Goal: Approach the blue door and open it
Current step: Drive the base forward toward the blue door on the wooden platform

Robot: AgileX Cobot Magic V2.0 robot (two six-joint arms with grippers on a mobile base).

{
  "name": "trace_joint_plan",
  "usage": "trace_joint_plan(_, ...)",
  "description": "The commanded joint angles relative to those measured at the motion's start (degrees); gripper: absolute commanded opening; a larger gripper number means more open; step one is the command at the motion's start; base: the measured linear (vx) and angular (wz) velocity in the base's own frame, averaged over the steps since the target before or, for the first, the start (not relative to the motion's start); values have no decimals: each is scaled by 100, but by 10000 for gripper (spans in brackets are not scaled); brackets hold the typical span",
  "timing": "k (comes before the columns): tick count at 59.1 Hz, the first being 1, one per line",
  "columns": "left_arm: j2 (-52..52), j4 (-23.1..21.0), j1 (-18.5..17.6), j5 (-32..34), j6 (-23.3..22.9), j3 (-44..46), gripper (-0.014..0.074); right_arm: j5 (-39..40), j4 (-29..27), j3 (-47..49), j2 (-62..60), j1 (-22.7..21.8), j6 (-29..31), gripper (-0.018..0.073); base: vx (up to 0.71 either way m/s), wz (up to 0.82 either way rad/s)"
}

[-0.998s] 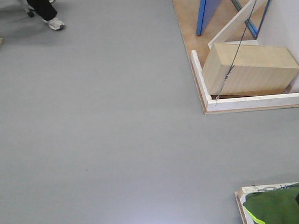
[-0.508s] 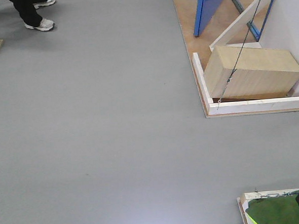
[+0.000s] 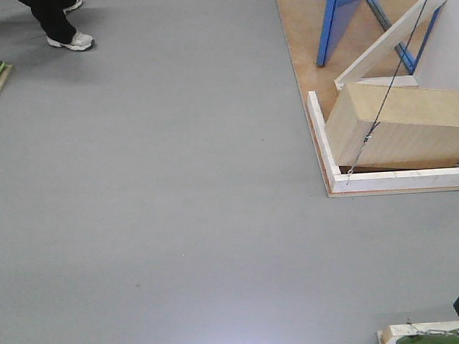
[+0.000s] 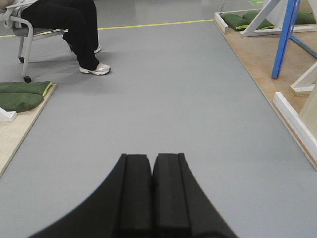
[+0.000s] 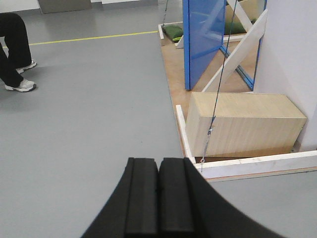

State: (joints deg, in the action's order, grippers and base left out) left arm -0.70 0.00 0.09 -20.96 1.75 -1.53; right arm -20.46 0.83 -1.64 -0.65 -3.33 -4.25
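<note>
The blue door (image 5: 202, 37) stands on a wooden platform at the far right, turned nearly edge-on, and only its lower part shows. It appears again as a blue panel (image 3: 341, 13) at the top right of the front view and as a blue upright (image 4: 285, 39) in the left wrist view. No handle is in view. My left gripper (image 4: 152, 158) is shut and empty above bare grey floor. The right gripper (image 5: 158, 161) is also shut and empty, well short of the platform.
A pale wooden box (image 3: 402, 126) sits inside a white curb (image 3: 405, 179), crossed by a thin cable (image 3: 388, 92), with a white diagonal brace (image 3: 393, 37) behind it. A seated person (image 4: 74, 25) and green sandbags (image 4: 20, 96) are at left. Another sandbag board (image 3: 434, 335) is at the bottom right.
The platform, box and door have shifted right and down in the front view, and the sandbag board at the bottom right has slid almost out of frame. The person's feet have moved slightly.
</note>
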Motion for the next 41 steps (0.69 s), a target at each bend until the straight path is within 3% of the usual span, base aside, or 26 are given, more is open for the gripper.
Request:
trace_joint_plan(1,-97,0,7,450,-18,-3,70,440,18,-103,-95,-40,32,-11,15,5)
trace_joint_plan(41,-97,0,15,450,-18,-3,70,432,18,-103,-105,-22,32,-11,19,-8)
